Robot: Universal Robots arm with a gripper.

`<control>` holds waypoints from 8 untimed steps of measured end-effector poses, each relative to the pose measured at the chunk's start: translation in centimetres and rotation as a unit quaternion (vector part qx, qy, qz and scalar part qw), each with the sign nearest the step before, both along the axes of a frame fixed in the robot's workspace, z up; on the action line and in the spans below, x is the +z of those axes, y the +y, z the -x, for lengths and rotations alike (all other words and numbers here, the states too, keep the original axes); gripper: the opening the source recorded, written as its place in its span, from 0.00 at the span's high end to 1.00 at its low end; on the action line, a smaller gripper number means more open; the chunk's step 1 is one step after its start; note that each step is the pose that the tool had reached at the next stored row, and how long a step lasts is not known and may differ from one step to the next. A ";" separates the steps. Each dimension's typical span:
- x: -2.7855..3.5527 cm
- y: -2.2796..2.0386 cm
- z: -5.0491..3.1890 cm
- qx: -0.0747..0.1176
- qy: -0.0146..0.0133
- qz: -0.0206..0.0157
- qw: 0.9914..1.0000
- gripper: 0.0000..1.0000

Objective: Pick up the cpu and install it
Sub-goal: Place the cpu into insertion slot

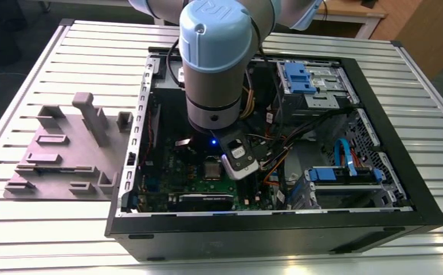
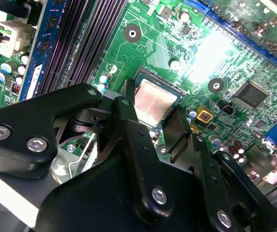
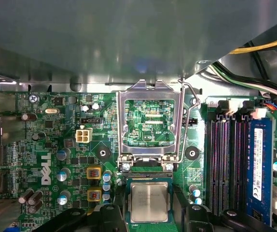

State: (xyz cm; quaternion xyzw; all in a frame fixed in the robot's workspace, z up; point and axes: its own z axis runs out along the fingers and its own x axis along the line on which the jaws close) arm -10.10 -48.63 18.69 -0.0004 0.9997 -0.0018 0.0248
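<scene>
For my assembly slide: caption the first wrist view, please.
Small silvery-grey square cpu resting in the dark socket on the green motherboard, silver metal load frame hinged open beside it.

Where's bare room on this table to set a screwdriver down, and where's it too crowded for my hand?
Bare slats of the table run along the computer case's camera-side wall, and between the grey fixture and the table's far edge. Inside the case it is crowded: arm, cables, drive bays.
</scene>
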 end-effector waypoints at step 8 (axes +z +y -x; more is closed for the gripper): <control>-0.01 0.00 0.00 0.000 0.000 0.000 1.000 0.53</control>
